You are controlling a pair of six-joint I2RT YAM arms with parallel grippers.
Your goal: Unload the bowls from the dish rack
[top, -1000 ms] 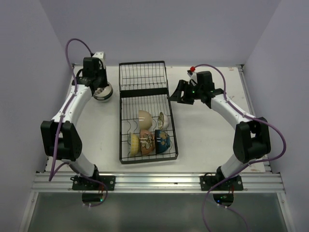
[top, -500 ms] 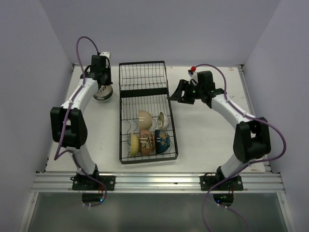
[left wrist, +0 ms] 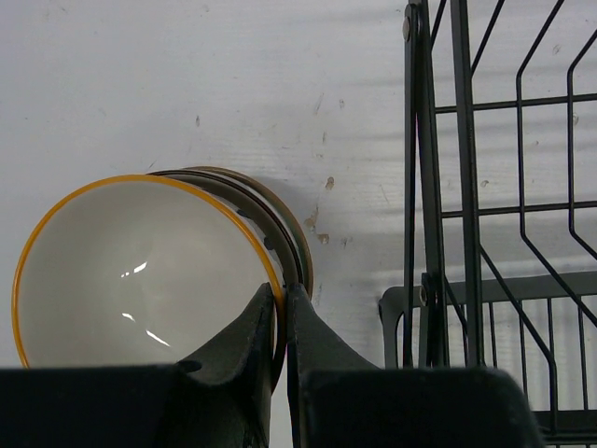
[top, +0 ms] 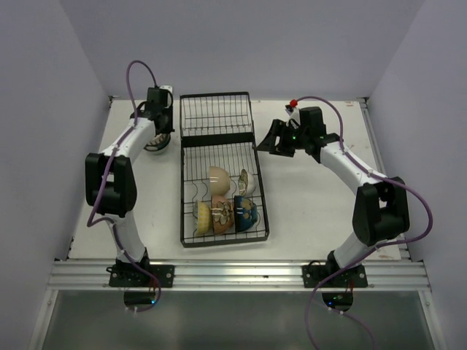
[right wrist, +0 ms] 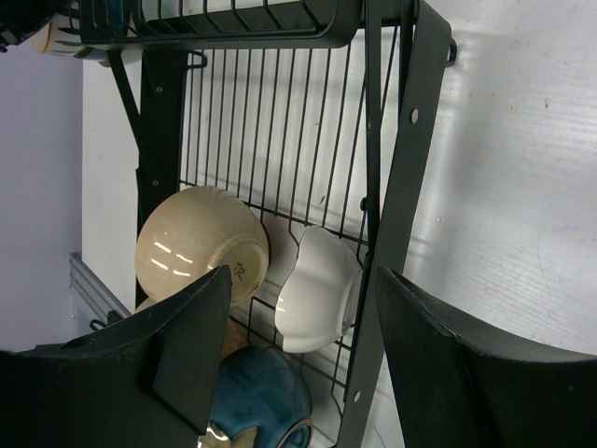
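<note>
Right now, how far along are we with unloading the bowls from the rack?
Done: a dark-rimmed bowl sits on the table left of the dish rack. In hand: the left gripper pinches the orange-rimmed bowl nested in it. Left: five bowls in the rack, tan, white, yellow, pink and blue; the right gripper hovers open near the white one.

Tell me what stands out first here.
A black dish rack mid-table holds a cluster of bowls in its near section. To its left, the left gripper pinches the rim of an orange-rimmed bowl nested in a darker bowl; the right gripper hangs open by the rack's right side.
</note>
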